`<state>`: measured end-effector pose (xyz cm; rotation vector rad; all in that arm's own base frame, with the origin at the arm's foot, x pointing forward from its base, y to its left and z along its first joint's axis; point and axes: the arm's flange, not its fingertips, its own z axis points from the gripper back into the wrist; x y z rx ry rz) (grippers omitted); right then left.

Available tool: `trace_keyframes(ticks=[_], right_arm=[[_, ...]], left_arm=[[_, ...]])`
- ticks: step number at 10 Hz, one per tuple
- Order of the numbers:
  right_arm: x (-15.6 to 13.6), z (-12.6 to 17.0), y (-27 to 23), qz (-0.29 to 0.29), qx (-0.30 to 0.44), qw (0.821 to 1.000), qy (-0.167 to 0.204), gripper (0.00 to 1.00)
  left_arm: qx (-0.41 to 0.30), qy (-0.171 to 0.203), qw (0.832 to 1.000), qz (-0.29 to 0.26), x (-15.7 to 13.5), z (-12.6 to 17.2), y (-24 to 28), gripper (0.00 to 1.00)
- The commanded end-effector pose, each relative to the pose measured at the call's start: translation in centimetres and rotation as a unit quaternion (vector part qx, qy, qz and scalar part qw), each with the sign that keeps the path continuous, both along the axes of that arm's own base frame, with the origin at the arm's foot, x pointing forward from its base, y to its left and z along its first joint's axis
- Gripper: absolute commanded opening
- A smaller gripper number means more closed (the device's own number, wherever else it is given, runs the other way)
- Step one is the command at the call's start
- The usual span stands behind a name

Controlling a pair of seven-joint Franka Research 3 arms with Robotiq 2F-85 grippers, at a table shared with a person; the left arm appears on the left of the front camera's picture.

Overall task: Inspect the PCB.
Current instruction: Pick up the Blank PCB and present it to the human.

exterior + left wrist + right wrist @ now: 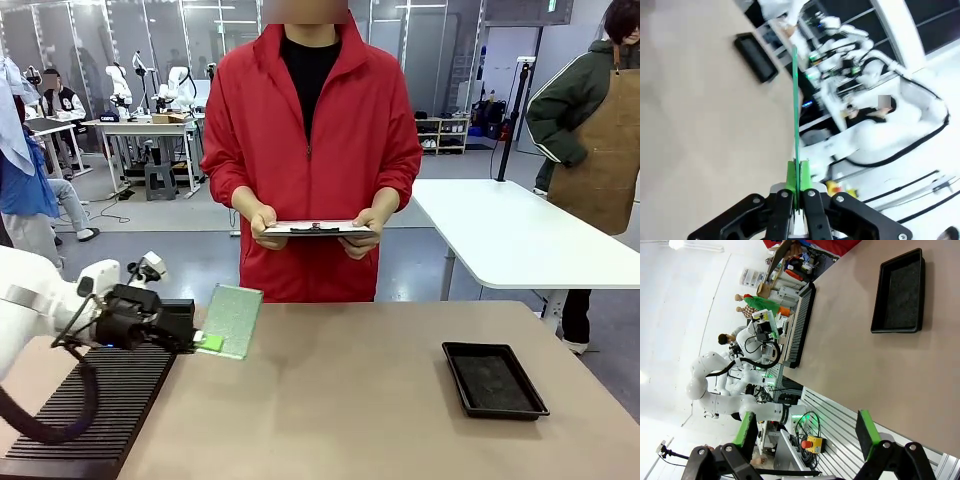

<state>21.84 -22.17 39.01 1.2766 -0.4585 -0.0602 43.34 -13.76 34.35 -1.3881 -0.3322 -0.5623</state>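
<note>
**PCB [232, 320] clamped in left gripper [208, 342]**

At the near left of the bench [350, 420], the gripper's green pads pinch the board's lower corner and hold it tilted up above the surface. The right gripper [807, 432] is released. A black tray [495, 380] lies to the right, and beyond it a person holds a clipboard [318, 229].

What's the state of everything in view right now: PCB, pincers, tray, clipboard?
PCB, clamped at one edge, tilted up.
left pincer, shut on the PCB.
right pincer, open, holding nothing.
black tray, empty, flat on the table.
clipboard, held level by the person.
</note>
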Motion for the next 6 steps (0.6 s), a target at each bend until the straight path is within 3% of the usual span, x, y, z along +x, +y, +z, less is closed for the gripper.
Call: trace_keyframes(ticks=[1, 2, 4, 6], right_arm=[[0.0, 0.1, -0.1, -0.002, 0.003, 1.0, -0.01, 1.0], [0.0, 0.1, -0.1, -0.002, 0.003, 1.0, -0.01, 1.0], [0.0, 0.1, -0.1, -0.002, 0.003, 1.0, -0.01, 1.0], [0.0, 0.1, -0.1, -0.002, 0.003, 1.0, -0.01, 1.0]], left_arm=[[-0.049, 0.08, 0.995, 0.023, 1.3, -0.4, -2.0, 0.03], [-0.065, 0.105, 0.991, 0.048, 2.3, -0.3, -1.4, 0.03], [-0.105, 0.214, 0.97, 0.036, 4.4, -0.2, 0.7, 0.03], [-0.08, 0.303, 0.95, -0.001, 6.2, -0.4, 2.3, 0.03]])
